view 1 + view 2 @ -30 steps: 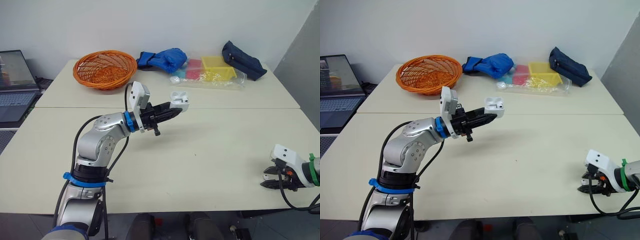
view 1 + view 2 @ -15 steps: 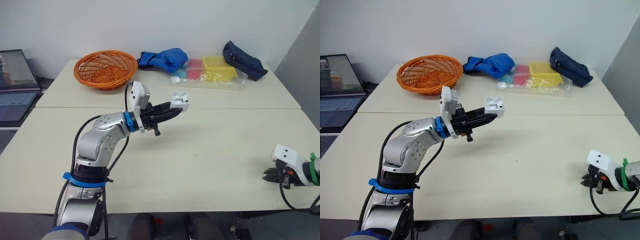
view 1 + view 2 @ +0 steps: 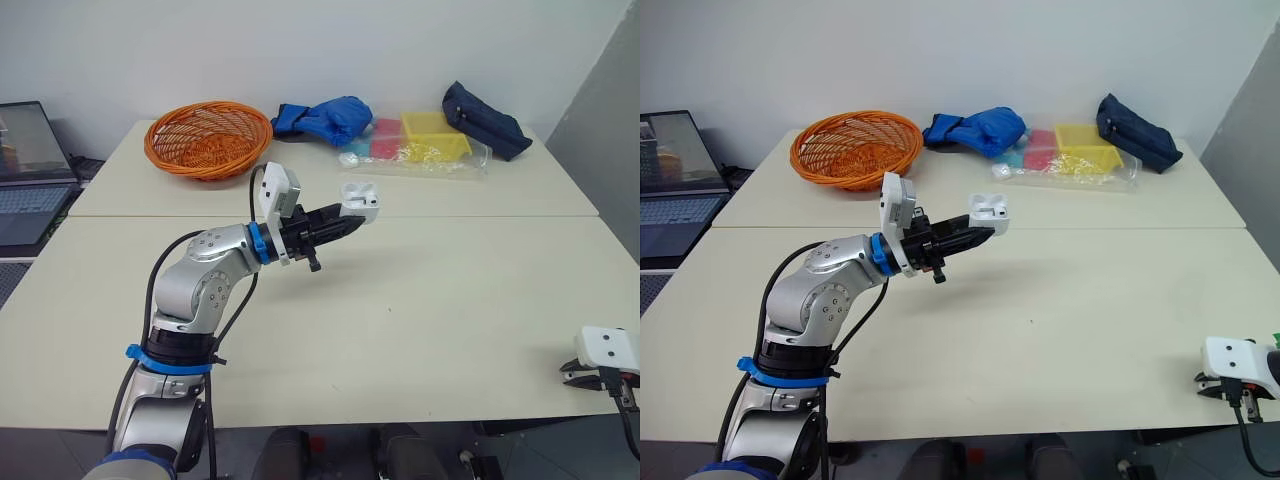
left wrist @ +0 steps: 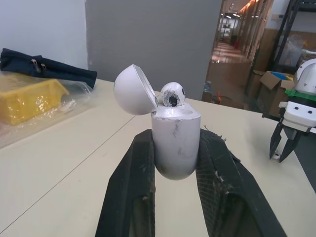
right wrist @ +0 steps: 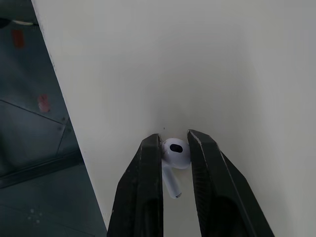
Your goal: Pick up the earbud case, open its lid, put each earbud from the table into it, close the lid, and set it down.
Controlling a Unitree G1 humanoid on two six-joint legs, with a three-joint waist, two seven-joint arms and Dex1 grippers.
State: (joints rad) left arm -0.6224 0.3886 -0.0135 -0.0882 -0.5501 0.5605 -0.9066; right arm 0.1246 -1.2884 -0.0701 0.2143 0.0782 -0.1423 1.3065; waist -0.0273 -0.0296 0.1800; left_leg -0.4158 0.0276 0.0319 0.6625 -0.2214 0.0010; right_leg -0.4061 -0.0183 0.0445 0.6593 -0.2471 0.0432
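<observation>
Fingers of the left gripper point(image 3: 341, 222) clench the rounded, glossy white plastic earbud case point(image 4: 176, 139), held up above the pale beige table point(image 3: 430, 300) — its lid point(image 4: 132, 90) hinged open, one white earbud point(image 4: 172, 94) seated inside. At the table's near right edge, the right gripper point(image 5: 174, 138) pinches the second white earbud point(image 5: 177, 152) by its head.

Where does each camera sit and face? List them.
Eye views: on the head, facing forward and down over the table; left arm shows, left gripper holding up the earbud case.
Left wrist view: along its fingers clamping the open case, toward the right gripper.
Right wrist view: down at the table's edge, its fingers pinching an earbud.
Shared: case and right gripper, in eye and left wrist views.
</observation>
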